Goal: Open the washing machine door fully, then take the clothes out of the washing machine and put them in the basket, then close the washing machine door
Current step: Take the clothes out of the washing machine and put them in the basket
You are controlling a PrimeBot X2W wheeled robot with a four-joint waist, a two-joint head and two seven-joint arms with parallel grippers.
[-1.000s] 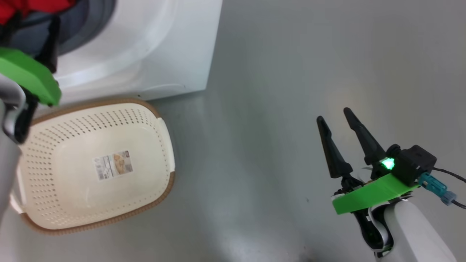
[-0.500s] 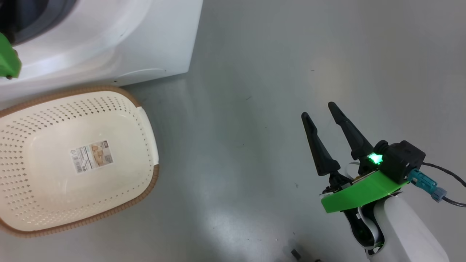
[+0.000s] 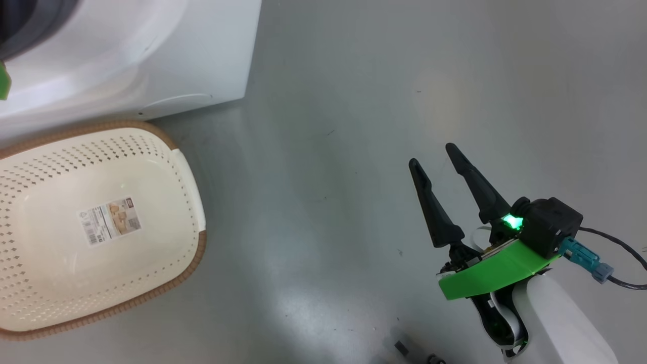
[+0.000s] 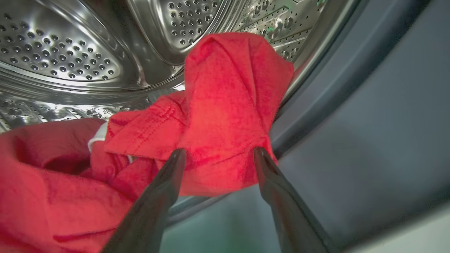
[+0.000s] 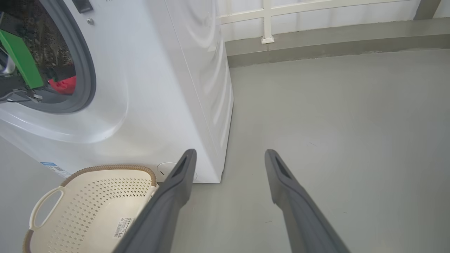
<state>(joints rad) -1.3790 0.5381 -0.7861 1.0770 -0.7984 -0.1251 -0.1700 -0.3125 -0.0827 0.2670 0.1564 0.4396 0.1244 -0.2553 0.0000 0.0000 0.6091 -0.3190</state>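
Washing machine stands open, basket empty on the floor just below it. Red clothes bunch at the drum mouth. Left gripper: jaws wide, red fold between the tips. Push deeper, then pinch a thick bunch. Right gripper: jaws wide, holding nothing.

Smooth grey floor, soft glare patches; white panelled wall above grey kerb.

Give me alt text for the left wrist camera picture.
The left gripper, fingers open, points into the steel drum of the washing machine, at a bunched red fold of the clothes beside the grey seal.
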